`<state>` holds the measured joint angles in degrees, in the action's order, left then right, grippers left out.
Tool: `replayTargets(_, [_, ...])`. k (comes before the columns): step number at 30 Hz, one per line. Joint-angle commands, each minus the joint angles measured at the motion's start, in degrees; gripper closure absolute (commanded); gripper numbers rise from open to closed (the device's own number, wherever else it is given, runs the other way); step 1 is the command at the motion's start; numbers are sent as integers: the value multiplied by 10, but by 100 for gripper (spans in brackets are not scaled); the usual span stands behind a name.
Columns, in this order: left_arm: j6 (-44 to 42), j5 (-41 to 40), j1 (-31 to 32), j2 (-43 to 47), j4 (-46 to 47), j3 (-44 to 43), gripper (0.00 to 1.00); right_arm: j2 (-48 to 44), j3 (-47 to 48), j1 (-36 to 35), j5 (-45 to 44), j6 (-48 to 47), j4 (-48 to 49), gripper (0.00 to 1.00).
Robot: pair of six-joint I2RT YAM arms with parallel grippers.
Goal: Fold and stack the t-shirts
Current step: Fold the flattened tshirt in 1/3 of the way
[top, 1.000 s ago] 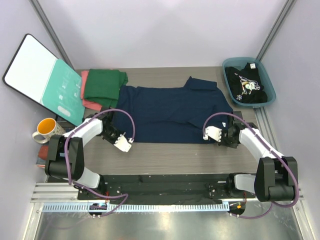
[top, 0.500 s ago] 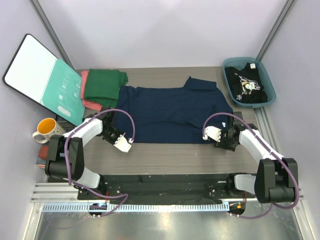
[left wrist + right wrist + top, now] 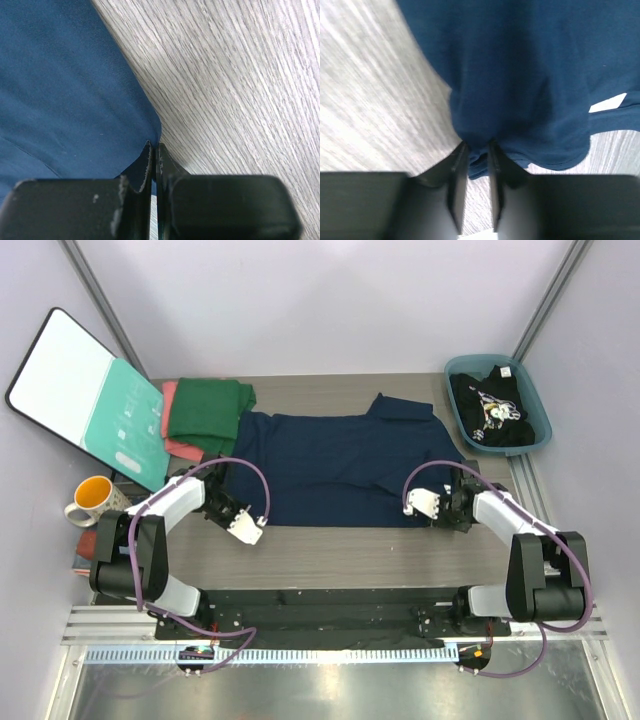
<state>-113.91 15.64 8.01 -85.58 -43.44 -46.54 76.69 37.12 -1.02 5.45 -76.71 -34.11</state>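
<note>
A navy blue t-shirt (image 3: 340, 465) lies spread flat across the middle of the table. My left gripper (image 3: 222, 506) is shut on its near left corner (image 3: 145, 165). My right gripper (image 3: 455, 508) is closing on its near right corner (image 3: 485, 145), with a bunch of cloth between the jaws. A folded dark green t-shirt (image 3: 208, 410) lies on a salmon-pink one (image 3: 172, 445) at the back left. A black t-shirt with white print (image 3: 490, 408) sits in the teal bin (image 3: 535, 445) at the back right.
A teal-and-white board (image 3: 85, 400) leans at the far left. An orange mug (image 3: 92, 498) stands at the left edge of the table. Bare wood-grain table (image 3: 340, 550) lies between the shirt and the arm bases.
My right gripper has shifted slightly left and away from me along the shirt's near right corner. The left arm and the shirts have not moved.
</note>
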Motion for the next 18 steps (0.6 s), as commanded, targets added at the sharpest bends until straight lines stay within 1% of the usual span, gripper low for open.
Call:
replayTargets(1, [8,1,-1,15,-27,-7,100,39,-17,3,-11,-5,71,83])
replayTargets(3, [11,-2,-1,16,-31,-9,100,41,-18,2,-16,-7,71,90])
replayTargets(4, [12,-4,-1,17,-31,-9,100,39,-21,18,-18,-10,71,96])
replayTargets(5, [14,-5,-1,17,-34,-10,100,36,-21,21,-19,-11,71,99])
replayTargets(11, [18,-16,-3,20,-44,-11,100,14,-26,47,-26,-52,54,99])
replayTargets(18, [14,-11,-3,27,-52,-10,100,7,-4,73,-19,-82,-2,98])
